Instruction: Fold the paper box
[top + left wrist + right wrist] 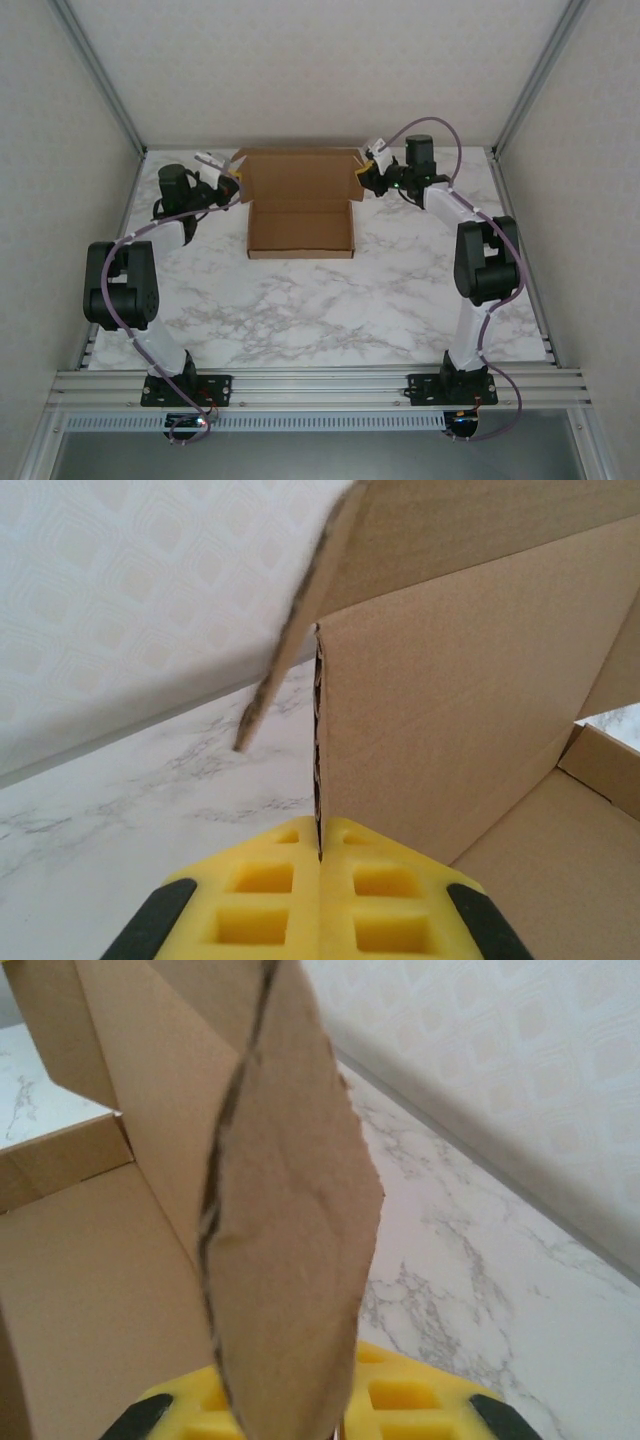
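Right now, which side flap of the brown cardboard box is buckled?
The cardboard flap in the right tool, creased; the left tool's flap stands flat.

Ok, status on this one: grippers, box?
Left gripper shut on left flap. Right gripper shut on right flap. Box half folded, lid up. Nothing blocking.

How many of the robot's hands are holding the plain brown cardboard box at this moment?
2. The left hand pinches the raised left flap of the plain brown cardboard box; the right hand has the raised right flap between its yellow pads.

Grey-veined marble table [300, 310], textured walls [320, 60]
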